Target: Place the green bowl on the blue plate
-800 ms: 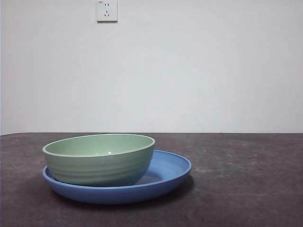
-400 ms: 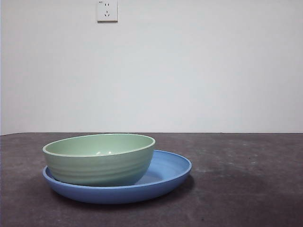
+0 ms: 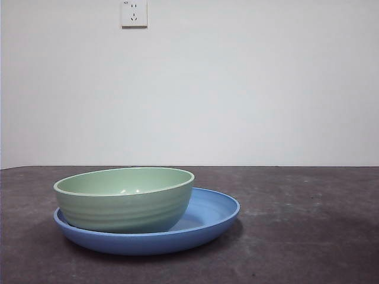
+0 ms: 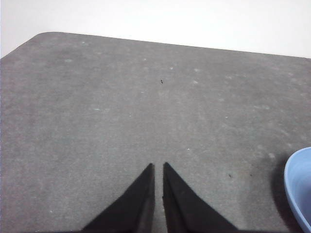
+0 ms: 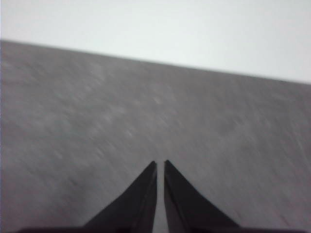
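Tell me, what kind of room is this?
Probably a plain test room, not a kitchen: a bare white wall with one power socket, and a dark table holding just a bowl on a plate.

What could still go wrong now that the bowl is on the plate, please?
The green bowl sits off-centre on the blue plate and tilted against its rim, so a knock might shift it. The left gripper, shut, hangs near the plate's edge and could clip it if it swings that way.

One green bowl (image 3: 124,199), one blue plate (image 3: 207,222), one wall socket (image 3: 134,13), apparently two end effectors (image 4: 158,167)
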Tool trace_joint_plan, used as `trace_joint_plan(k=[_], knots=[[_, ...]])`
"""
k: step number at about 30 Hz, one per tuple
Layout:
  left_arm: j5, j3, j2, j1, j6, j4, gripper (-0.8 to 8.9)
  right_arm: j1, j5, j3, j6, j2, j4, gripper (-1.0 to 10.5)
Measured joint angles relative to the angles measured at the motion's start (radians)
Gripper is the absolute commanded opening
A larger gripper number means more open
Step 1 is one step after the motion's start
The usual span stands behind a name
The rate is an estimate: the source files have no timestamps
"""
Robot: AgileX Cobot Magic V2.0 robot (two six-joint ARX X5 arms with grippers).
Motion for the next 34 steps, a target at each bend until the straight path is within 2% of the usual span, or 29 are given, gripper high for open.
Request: trace_joint_plan(k=[4,6,34], knots=[[0.000,0.000,0.000,0.000,0.000,0.000,0.28,-0.014,0.086,0.000,0.000,0.001,-0.026,0.2],[0.000,0.000,0.000,0.000,0.000,0.000,0.28,-0.014,0.100,0.000,0.000,0.001,-0.026,0.2],[0.000,0.000,0.000,0.000,0.000,0.000,0.28,-0.014,0.101,0.000,0.019,0.001,-0.024,0.2]])
